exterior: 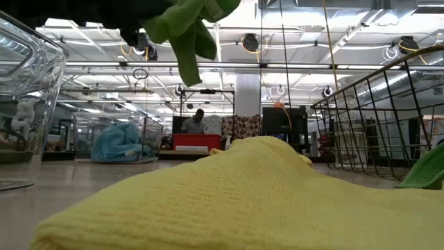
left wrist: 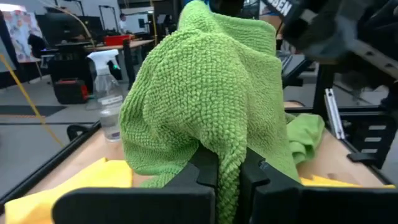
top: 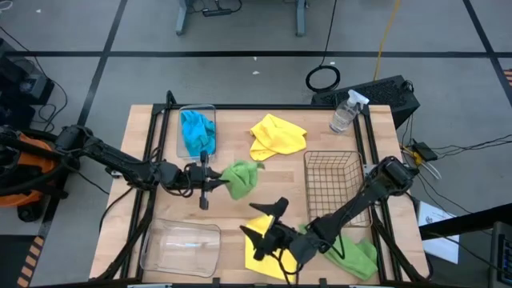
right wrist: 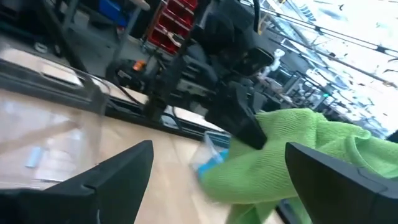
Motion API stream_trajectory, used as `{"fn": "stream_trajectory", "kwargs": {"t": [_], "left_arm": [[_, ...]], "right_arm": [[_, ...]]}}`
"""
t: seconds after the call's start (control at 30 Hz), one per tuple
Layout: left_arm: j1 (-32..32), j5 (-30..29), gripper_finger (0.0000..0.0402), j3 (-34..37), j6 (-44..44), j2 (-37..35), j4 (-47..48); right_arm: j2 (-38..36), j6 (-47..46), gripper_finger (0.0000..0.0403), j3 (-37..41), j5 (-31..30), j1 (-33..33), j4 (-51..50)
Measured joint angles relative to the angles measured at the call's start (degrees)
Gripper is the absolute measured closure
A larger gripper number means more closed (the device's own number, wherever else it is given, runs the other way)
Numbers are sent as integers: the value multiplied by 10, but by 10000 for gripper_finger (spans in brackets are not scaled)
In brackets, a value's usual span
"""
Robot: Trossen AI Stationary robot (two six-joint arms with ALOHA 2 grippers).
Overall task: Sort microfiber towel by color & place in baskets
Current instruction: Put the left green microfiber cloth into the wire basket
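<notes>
The left claw [top: 214, 183] pinches a green towel [top: 242, 178] and lifts it off the bench [top: 240, 120], likely to hand it to the right claw. The right claw [top: 264, 222] hangs wide open above a yellow towel [top: 260, 260], ready to grab.

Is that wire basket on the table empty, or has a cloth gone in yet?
Empty. From above, the dark wire basket shows only bare table through its grid; the nearest green towel lies outside it.

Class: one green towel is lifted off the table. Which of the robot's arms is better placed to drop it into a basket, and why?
Left. The left gripper is shut on the green towel, raised off the table. The right gripper is open and empty, above a yellow towel.
</notes>
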State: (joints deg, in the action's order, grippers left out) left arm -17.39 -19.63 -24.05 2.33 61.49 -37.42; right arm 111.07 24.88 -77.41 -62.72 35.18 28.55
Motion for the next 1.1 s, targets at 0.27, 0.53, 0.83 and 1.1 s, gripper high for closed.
{"fn": "stream_trajectory", "kwargs": {"t": [0.27, 0.53, 0.83, 1.1], "left_arm": [[0, 32, 388, 0, -5, 0, -7], [-9, 61, 388, 0, 37, 0, -11], [-42, 61, 388, 1, 109, 0, -25], [-61, 66, 388, 1, 150, 0, -41]], "right_arm": [[0, 42, 49, 0, -12, -61, 42], [0, -15, 49, 0, 41, -96, 5], [0, -101, 60, 0, 133, -129, -38], [0, -147, 174, 0, 237, -138, -47]]}}
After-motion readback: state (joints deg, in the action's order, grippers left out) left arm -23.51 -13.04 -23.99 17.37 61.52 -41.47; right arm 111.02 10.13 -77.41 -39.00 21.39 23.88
